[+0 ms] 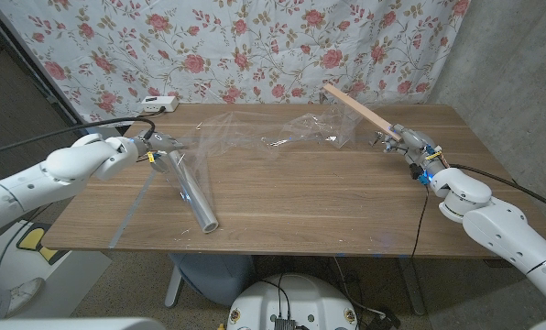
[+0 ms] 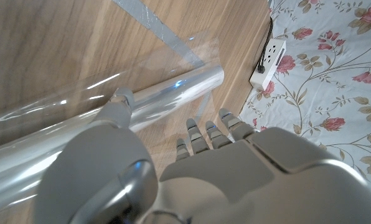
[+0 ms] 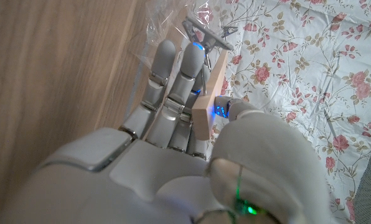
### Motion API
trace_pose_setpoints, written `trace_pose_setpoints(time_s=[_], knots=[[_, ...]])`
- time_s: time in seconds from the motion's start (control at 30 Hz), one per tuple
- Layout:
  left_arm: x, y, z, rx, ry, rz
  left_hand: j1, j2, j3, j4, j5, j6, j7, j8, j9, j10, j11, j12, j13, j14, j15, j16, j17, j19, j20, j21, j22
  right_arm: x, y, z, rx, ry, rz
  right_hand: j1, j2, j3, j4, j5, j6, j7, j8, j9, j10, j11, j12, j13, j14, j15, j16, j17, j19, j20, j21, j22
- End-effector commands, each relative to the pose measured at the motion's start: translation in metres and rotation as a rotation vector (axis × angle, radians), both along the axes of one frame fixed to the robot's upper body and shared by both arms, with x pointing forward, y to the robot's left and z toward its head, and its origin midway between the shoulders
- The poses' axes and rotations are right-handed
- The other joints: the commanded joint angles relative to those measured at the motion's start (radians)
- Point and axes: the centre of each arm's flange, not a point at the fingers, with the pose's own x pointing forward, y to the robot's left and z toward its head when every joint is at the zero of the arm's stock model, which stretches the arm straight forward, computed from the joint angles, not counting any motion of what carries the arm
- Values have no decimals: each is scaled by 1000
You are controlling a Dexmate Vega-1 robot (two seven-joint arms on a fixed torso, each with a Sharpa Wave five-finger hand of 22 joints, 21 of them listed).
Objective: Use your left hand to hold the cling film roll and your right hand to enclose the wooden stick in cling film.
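1. While the left hand [image 1: 136, 147] sits at about 9 o'clock on the table [image 1: 291, 197], it is on the near-wall end of the roll [image 1: 189, 191]; in the left wrist view the thumb lies along the roll [image 2: 111, 118] and the fingers [image 2: 205, 134] are held out open just beside it; they do not clamp it, but the hand seems to touch it.
2. The roll runs from that hand toward the front and a little to the right, its free end near the front edge; a sheet of film [image 1: 255, 137] is drawn off it toward 12 o'clock and ends crumpled near the middle-back of the table.
3. The right hand [image 1: 410, 147] at about 2 o'clock holds the stick [image 1: 360, 108]; in the right wrist view the stick [image 3: 209, 93] is pinched between thumb and fingers [image 3: 179, 87]; the stick rises tilted toward 12 o'clock, its far end over the back edge.
4. Done, as judged: left hand open at the roll, film pulled out, stick in hand and brought to the film's crumpled end; some film seems to touch or hang at the stick's middle, though how far it goes round cannot be told.
5. Left, as judged: most of the stick looks bare, so the wrapping proper is barely begun; the stick would need turning or rolling into the film while the left hand keeps the roll from sliding.
6. A white power strip [image 1: 157, 104] lies at 11 o'clock by the floral cloth [image 1: 255, 46].
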Motion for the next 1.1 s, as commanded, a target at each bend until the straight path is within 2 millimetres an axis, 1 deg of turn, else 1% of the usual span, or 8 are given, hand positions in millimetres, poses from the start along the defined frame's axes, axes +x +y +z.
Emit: trace_pose_setpoints(time_s=[0.03, 0.2, 0.37, 0.4, 0.47, 0.5, 0.77, 1.1], knots=[[9, -4, -1, 6, 31, -2, 26, -2, -9, 2, 7, 38, 4, 19, 5, -27, 14, -12, 6, 0, -10, 1, 2, -9, 2, 2, 3, 0, 0, 1, -1, 4, -2, 1, 15, 292, -160, 7, 113, -111, 4, 5, 77, -71, 6, 21, 3, -7, -2, 1, 0, -55, 4, 3], [12, -6, -3, 7, 44, 3, 29, -2, -14, 6, 7, 50, 11, 22, 6, -50, 18, -23, 7, 10, -5, 4, 2, -5, 2, 5, 3, 1, 0, 1, 0, 6, -5, 2, 15, 293, -160, 7, 113, -112, 4, 5, 78, -71, 3, 16, 0, -7, -4, -1, -1, -55, 4, 3], [17, -8, -4, 16, 67, 2, 31, -3, -23, 10, 6, 58, 8, 22, 8, -34, 14, -17, 9, 54, -23, 17, 2, 1, 2, 8, 3, 0, 0, -1, 2, 8, -9, 2, 14, 292, -160, 7, 112, -111, 3, 5, 78, -70, 4, 17, 0, -7, -5, -1, 0, -55, 5, 3], [19, -8, -3, 14, 79, 11, 31, -3, -24, 11, 6, 60, 8, 22, 8, -33, 11, -17, 9, 59, -26, 18, 2, 7, -1, 10, 3, 0, -1, -1, 3, 8, -10, 2, 14, 292, -160, 7, 113, -111, 3, 5, 77, -73, 5, 20, 3, -7, -2, 2, -1, -55, 4, 3], [19, -7, -4, 12, 68, 4, 34, -2, -34, 13, 6, 61, 9, 20, 10, -40, 14, -22, 10, 77, -24, 17, 1, 66, -32, 31, 6, -1, -1, -1, 3, 8, -11, 2, 15, 292, -160, 7, 111, -112, 3, 5, 77, -71, 3, 16, 4, -7, -1, 3, -3, -54, 4, 3], [20, -8, -4, 13, 73, 11, 36, -3, -37, 13, 6, 60, 11, 18, 10, -42, 18, -24, 11, 79, -24, 16, 1, 85, -39, 37, 7, -1, -1, -1, 4, 7, -12, 2, 15, 293, -160, 7, 112, -112, 3, 5, 78, -70, 4, 17, 3, -7, -2, 1, -1, -55, 4, 3], [24, -10, -6, 23, 90, 11, 38, -3, -43, 13, 6, 56, 13, 15, 10, -42, 18, -25, 12, 95, -22, 18, 2, 109, -33, 43, 8, -2, 0, -2, 6, 9, -15, 2, 14, 293, -160, 7, 113, -112, 3, 5, 76, -71, 4, 18, 3, -7, -2, 1, -3, -55, 4, 3], [27, -10, -7, 24, 102, 9, 38, 0, -59, 18, 5, 65, 13, 15, 11, 16, 5, -3, 18, 154, -41, 31, 3, 131, -32, 45, 10, -3, 2, -3, 7, 9, -15, 3, 15, 293, -160, 6, 114, -113, 4, 5, 78, -70, 3, 16, 5, -7, 1, 4, -3, -54, 4, 3]])
